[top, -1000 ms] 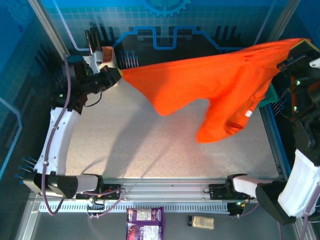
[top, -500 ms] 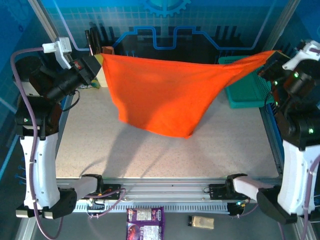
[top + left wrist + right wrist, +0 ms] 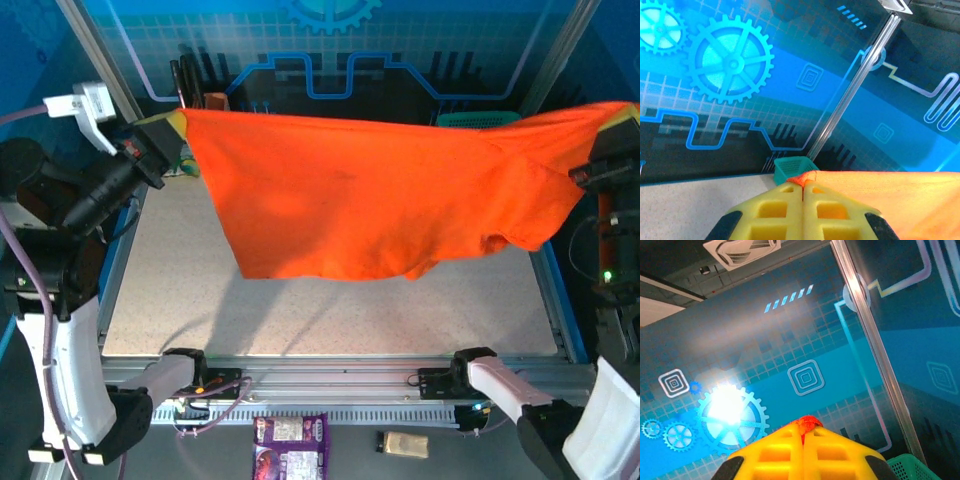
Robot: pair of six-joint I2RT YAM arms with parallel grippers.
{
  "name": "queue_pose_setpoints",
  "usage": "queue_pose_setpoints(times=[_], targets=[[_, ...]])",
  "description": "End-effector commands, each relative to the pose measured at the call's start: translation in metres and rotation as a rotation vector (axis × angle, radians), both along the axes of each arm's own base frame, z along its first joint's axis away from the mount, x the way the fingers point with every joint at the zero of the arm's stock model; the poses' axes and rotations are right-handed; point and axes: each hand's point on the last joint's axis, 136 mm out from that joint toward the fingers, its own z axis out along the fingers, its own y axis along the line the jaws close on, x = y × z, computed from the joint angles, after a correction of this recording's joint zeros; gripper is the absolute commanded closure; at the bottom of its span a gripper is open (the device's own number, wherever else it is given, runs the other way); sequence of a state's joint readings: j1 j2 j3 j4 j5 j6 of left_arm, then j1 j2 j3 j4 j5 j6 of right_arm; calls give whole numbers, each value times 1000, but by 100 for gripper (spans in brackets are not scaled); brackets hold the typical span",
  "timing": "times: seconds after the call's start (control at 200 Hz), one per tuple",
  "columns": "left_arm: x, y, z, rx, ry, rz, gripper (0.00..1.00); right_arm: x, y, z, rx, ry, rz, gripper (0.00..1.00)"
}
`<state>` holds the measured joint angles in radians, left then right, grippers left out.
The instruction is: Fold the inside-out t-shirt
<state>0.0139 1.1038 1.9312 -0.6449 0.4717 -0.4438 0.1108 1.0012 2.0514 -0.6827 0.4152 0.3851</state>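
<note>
Stretched wider now: t-shirt (image 3: 380, 190) is hanging taut between left gripper (image 3: 177, 123) and right gripper (image 3: 624, 116), both pinching corners; I'm planning lay-down.

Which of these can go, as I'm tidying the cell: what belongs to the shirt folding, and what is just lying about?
Belongs to the job: orange t-shirt, hanging stretched between the left gripper and right gripper, both shut on its edge.
Lying about: teal mesh basket at the far right; purple packet and small tan packet, side by side at the front.
</note>
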Motion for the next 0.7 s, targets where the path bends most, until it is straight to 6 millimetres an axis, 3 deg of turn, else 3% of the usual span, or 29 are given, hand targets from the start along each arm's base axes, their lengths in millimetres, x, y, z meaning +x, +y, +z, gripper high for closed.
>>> queue_pose_setpoints(times=[0.0,0.205,0.36,0.5,0.695], targets=[[55,6,-24,4,90,26,100,50,-3,-16,-37,96,-56,100],[138,9,-78,-20,217,24,100,125,4,-60,-29,198,-50,100],[189,19,-99,-26,226,59,100,174,8,-79,-11,204,-50,100],[230,28,-86,-45,183,72,100,217,11,-69,-2,167,-43,100],[275,36,-49,19,56,78,100,258,7,-31,9,64,-73,100]])
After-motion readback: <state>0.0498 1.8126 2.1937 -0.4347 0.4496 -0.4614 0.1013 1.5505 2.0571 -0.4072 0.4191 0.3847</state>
